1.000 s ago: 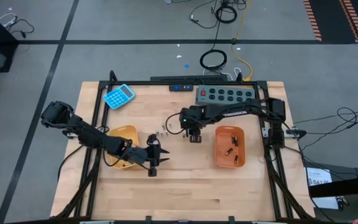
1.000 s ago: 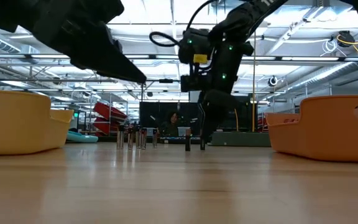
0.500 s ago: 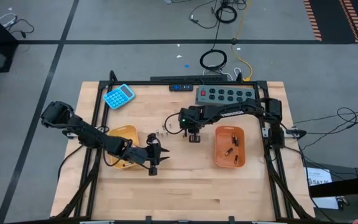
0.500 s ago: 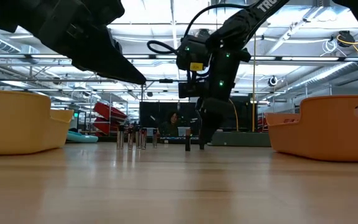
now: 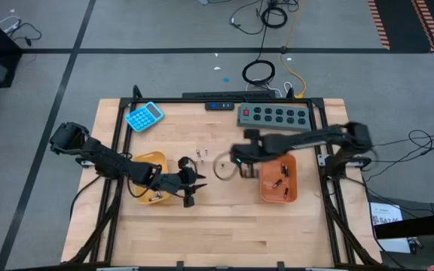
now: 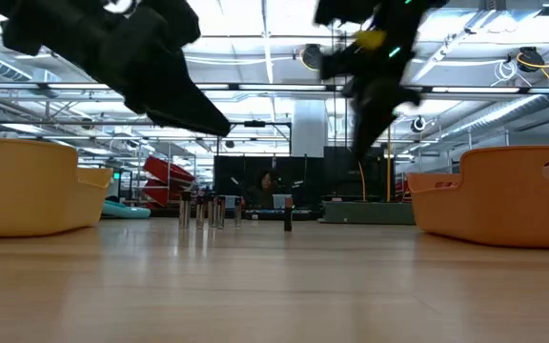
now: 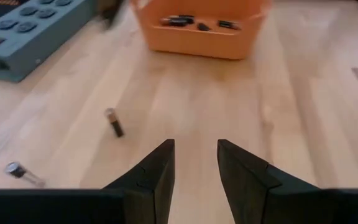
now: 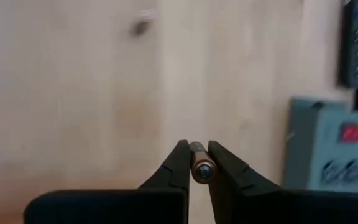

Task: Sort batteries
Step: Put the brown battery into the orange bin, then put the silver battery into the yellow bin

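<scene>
We record a wooden table point(image 5: 224, 226) with two orange trays. The right gripper point(image 8: 194, 167) is clenched on a single battery point(image 8: 202, 168), seen end-on between its fingertips in the right wrist view; in the high view this gripper point(image 5: 241, 160) hangs just beside the right tray point(image 5: 292, 197), on that tray's inner side, near the table's middle. The right tray holds several dark batteries point(image 5: 282, 181). The left gripper point(image 7: 194, 163) is released, its fingers parted with nothing between them; in the high view it point(image 5: 194, 181) sits just beside the left tray point(image 5: 157, 158), on the side facing the table's centre. We list a loose group of batteries point(image 5: 199, 156) on the bare wood toward the far edge, between the two grippers; in the low view they stand upright in a cluster point(image 6: 206, 210), with one dark cell point(image 6: 287, 218) apart. The left wrist view shows one cell standing upright point(image 7: 114, 122) and another nearby point(image 7: 15, 170). Also entered: a blue calculator point(image 5: 144, 116) near the far left corner and a grey power strip point(image 5: 273, 116) along the far edge.
</scene>
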{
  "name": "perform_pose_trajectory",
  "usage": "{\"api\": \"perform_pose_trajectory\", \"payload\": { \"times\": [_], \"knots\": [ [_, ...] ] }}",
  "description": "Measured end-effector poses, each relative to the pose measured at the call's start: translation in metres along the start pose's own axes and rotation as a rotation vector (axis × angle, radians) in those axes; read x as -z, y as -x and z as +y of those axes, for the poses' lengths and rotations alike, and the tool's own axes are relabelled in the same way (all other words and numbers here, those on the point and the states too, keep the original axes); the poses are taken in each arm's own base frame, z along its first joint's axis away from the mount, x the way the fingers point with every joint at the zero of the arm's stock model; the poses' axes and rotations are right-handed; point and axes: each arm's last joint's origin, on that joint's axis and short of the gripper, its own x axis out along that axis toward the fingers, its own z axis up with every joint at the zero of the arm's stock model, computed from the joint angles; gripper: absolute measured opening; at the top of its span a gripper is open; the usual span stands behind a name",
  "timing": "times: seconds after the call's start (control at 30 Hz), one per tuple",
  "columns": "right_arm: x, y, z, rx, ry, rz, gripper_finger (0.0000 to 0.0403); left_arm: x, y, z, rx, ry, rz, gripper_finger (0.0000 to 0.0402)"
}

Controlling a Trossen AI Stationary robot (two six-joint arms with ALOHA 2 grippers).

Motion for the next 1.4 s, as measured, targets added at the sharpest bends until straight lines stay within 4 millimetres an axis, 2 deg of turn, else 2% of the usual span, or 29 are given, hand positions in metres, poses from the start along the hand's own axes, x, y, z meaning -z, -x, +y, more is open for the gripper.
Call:
{"api": "perform_pose_trajectory", "payload": {
  "times": [0.1,0.2,0.37,0.47,0.57,0.67,0.8,0.9,0.97,1.1,1.2,1.3,1.4],
  "knots": [
    [0.025,0.021,0.017,-0.031,-0.06,0.001,0.0016,0.001,-0.003,0.009,-0.034,0.025,0.03,0.0132],
    [0.058,0.026,0.031,-0.042,-0.14,0.039,0.0017,0.002,-0.005,0.013,-0.051,0.026,0.046,0.0132],
    [0.106,0.01,0.049,-0.084,-0.324,0.053,0.006,-0.003,-0.008,0.018,-0.02,0.039,0.051,0.0132],
    [0.12,-0.001,0.054,-0.108,-0.365,0.062,0.0104,-0.003,-0.008,0.019,-0.008,0.043,0.054,0.0132],
    [0.117,0.002,0.053,-0.114,-0.386,0.064,0.0144,-0.002,-0.007,0.019,-0.042,0.041,0.06,0.0132],
    [0.101,0.017,0.051,-0.072,-0.395,-0.033,0.0165,0.0,0.002,0.02,-0.113,0.013,0.095,0.0131],
    [0.074,0.041,0.05,0.058,-0.333,-0.256,0.0164,-0.004,0.024,0.028,-0.138,0.057,0.152,0.0131],
    [0.059,0.046,0.046,0.121,-0.281,-0.398,0.0154,-0.006,0.039,0.036,-0.132,0.117,0.193,0.0131],
    [0.049,0.04,0.04,0.145,-0.257,-0.469,0.0147,-0.005,0.043,0.042,-0.114,0.143,0.235,0.0131],
    [0.035,0.016,0.027,0.198,-0.21,-0.586,0.0139,0.003,0.043,0.054,-0.119,0.131,0.356,0.0131],
    [0.028,-0.003,0.018,0.158,-0.199,-0.668,0.0139,0.009,0.039,0.064,-0.133,0.135,0.437,0.0131],
    [0.025,-0.016,0.011,0.146,-0.192,-0.682,0.0139,0.011,0.035,0.071,-0.146,0.136,0.46,0.0132],
    [0.025,-0.02,0.006,0.147,-0.182,-0.68,0.0139,0.012,0.03,0.078,-0.128,0.137,0.478,0.0132]
  ]
}}
